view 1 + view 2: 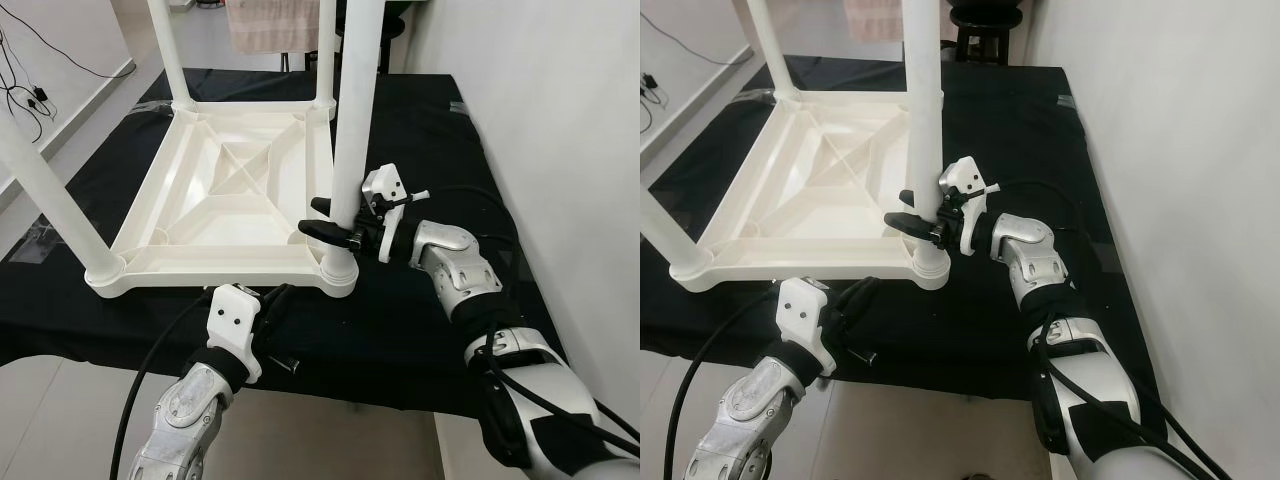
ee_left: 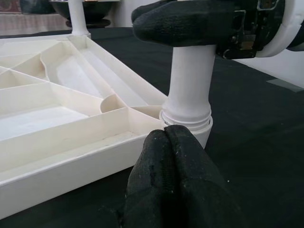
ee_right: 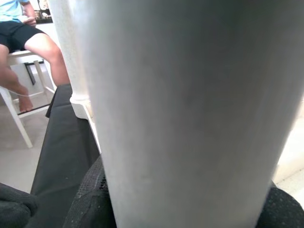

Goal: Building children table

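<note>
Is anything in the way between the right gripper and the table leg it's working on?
Nothing visible. The right gripper is closed around the near-right leg just above its socket in the upturned tabletop. The left gripper, shut, rests by that corner.

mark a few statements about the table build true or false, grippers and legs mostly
1. The right gripper is clamped on the near right table leg, just above its socket. True.
2. The white tabletop lies right side up on the black cloth. False: it lies upside down, ribbed underside showing, legs pointing up.
3. The left gripper is shut, holding nothing, its fingertips close to the base of that leg. True.
4. Only one leg stands in the tabletop. False: all four corners have legs, including the near left leg.
5. The left gripper grips the tabletop's edge. False: it sits in front of the corner, closed on itself.
</note>
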`<state>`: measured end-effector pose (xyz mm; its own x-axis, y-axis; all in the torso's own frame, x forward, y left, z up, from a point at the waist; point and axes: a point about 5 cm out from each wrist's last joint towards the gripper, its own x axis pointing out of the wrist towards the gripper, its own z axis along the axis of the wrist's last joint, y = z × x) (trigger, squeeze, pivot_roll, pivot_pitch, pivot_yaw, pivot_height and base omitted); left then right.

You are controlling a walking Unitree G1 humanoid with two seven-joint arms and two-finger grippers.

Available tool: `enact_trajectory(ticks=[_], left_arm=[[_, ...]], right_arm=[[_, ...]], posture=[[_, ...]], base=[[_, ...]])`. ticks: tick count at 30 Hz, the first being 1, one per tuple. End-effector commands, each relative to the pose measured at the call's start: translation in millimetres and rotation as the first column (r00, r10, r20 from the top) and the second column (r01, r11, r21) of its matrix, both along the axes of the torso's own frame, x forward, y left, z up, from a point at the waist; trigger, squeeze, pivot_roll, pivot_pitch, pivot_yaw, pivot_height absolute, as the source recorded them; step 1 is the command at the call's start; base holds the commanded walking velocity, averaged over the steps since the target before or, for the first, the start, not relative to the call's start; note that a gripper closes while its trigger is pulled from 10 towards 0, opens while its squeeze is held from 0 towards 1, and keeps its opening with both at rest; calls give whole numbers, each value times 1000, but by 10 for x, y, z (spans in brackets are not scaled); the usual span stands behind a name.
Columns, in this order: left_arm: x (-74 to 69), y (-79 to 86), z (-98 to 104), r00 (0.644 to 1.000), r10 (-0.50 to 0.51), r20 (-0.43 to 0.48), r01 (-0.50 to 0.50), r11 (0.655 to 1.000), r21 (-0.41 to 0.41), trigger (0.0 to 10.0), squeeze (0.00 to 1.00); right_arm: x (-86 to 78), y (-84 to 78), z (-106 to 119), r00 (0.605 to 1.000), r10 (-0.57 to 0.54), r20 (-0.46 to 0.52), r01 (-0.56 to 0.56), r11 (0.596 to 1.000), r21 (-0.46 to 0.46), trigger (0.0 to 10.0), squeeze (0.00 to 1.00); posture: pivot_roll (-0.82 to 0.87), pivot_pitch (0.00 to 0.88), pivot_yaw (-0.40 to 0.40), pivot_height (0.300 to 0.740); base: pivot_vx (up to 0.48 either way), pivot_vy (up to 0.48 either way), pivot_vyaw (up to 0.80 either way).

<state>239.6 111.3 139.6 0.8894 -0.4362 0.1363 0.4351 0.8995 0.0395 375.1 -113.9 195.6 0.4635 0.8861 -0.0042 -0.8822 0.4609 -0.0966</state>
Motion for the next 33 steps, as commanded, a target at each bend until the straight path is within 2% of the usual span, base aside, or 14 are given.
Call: enact_trajectory(ticks=[1, 3, 5, 6, 8, 12, 20, 25, 26, 27, 28, 30, 32, 33], left_arm=[[-17, 19, -13, 1000, 2, -4, -2, 1000, 5, 10000, 0], [-15, 23, -12, 1000, 3, -4, -3, 1000, 5, 10000, 0], [-12, 31, -8, 1000, 3, -4, -3, 1000, 7, 10000, 0], [-11, 34, -6, 1000, 4, -3, -4, 1000, 7, 10000, 0], [-12, 39, -3, 1000, 5, -3, -5, 1000, 8, 10000, 0], [-3, 48, -6, 1000, 7, -5, -7, 1000, 10, 10000, 0], [-5, 56, -4, 1000, 15, -4, -15, 1000, 15, 10000, 0], [-6, 54, -6, 1000, 12, -6, -12, 1000, 15, 10000, 0], [-5, 48, -6, 1000, 10, -6, -10, 1000, 15, 10000, 0], [-5, 48, -6, 1000, 10, -6, -10, 1000, 15, 10000, 0], [-5, 42, -7, 1000, 10, -7, -10, 1000, 14, 10000, 0], [-2, 32, -8, 1000, 10, -6, -10, 1000, 13, 10000, 0], [-2, 29, -9, 1000, 10, -6, -10, 1000, 12, 10000, 0], [0, 26, -10, 1000, 9, -7, -9, 1000, 11, 10000, 0]], right_arm=[[3, -77, -138, 995, -90, -28, 90, 996, -27, 0, 0], [51, -141, -227, 963, -266, -39, 264, 963, -49, 0, 0], [99, -291, -395, 796, -605, -22, 600, 793, -107, 0, 0], [76, -388, -465, 636, -770, -46, 766, 637, -83, 0, 0], [-54, -334, -615, 574, -810, -123, 808, 584, -77, 0, 0], [-237, -76, -609, 657, -749, -88, 748, 662, -53, 0, 0], [-198, -20, -588, 661, -740, -119, 742, 669, -40, 0, 0], [-274, 204, -570, 729, -680, -84, 676, 734, -70, 588, 0], [-282, 259, -539, 774, -630, -64, 628, 776, -61, 10000, 0], [-282, 259, -539, 774, -630, -64, 628, 776, -61, 10000, 0], [-288, 322, -471, 839, -541, -57, 540, 841, -23, 10000, 1000], [-333, 401, -308, 932, -356, -58, 359, 932, 44, 10000, 1000], [-354, 412, -234, 961, -275, -35, 276, 960, 52, 10000, 1000], [-347, 392, -153, 983, -183, -3, 183, 982, 38, 10000, 502]], posture=[[74, 99, -24, 740], [70, 100, -23, 740], [72, 104, -24, 740], [72, 106, -24, 740], [68, 109, -22, 740], [63, 101, -17, 740], [81, 106, -18, 740], [77, 106, -19, 740], [82, 106, -21, 740], [82, 106, -21, 740], [82, 104, -21, 740], [82, 103, -23, 740], [81, 101, -24, 740], [77, 99, -25, 740]], base=[[0, 0, 0], [0, 0, 0], [0, 0, 0], [0, 0, 0], [0, 0, 0], [0, 0, 0], [0, 0, 0], [0, 0, 0], [0, 0, 0], [0, 0, 0], [0, 0, 0], [0, 0, 0], [0, 0, 0], [0, 0, 0]])
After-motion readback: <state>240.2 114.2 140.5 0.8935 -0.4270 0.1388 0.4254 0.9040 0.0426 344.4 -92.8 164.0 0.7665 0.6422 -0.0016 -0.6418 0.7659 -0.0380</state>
